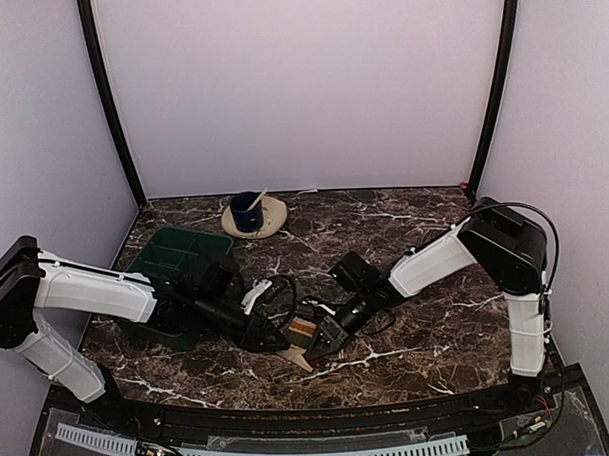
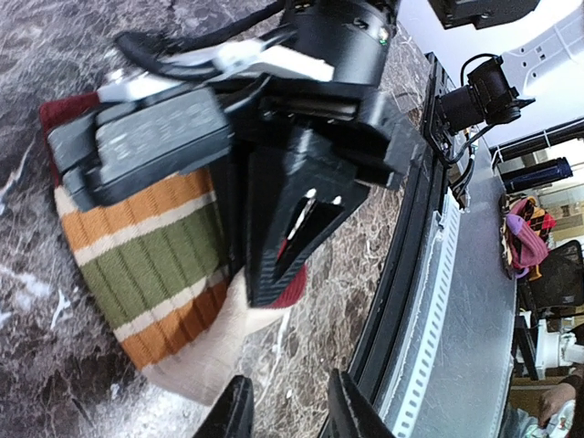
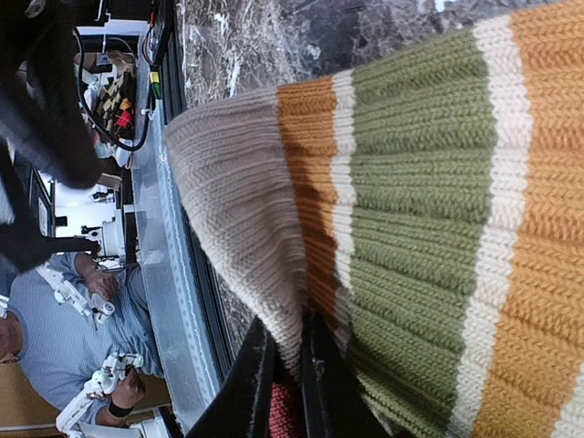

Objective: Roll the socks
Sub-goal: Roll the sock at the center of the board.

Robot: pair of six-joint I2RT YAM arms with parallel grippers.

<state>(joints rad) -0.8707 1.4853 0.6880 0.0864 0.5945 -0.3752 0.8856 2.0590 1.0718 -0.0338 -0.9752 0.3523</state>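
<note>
Right of the green plastic compartment tray [image 1: 153, 255], and nearer the arm bases than it, a knitted sock with orange, cream, olive-green and dark red stripes [image 1: 304, 331] lies on the dark marble-patterned table [image 1: 418, 314]. It appears folded or bunched into a short bundle. A plain tan end pokes out of the bundle on the side facing the bases. Whether that tan fabric belongs to the striped sock or to a second, plain one cannot be told.

The right gripper [image 3: 285, 383] reaches the bundle from the side away from the tray. Its two black fingers [image 3: 251, 379] are clenched close together on the folded edge of the striped sock, where the tan and orange bands meet. A sliver of red fabric shows between them.

The left gripper [image 2: 287, 411] comes in from the tray side and sits just beside the bundle, pointing toward the table's near edge. Its fingers [image 2: 233, 411] stand apart and nothing lies between them. The tan end is very close to one fingertip, though contact cannot be made out.

Beyond the tray, toward the back wall, a round beige plate holding a dark blue cup [image 1: 252, 216] sits well apart from the sock.
</note>
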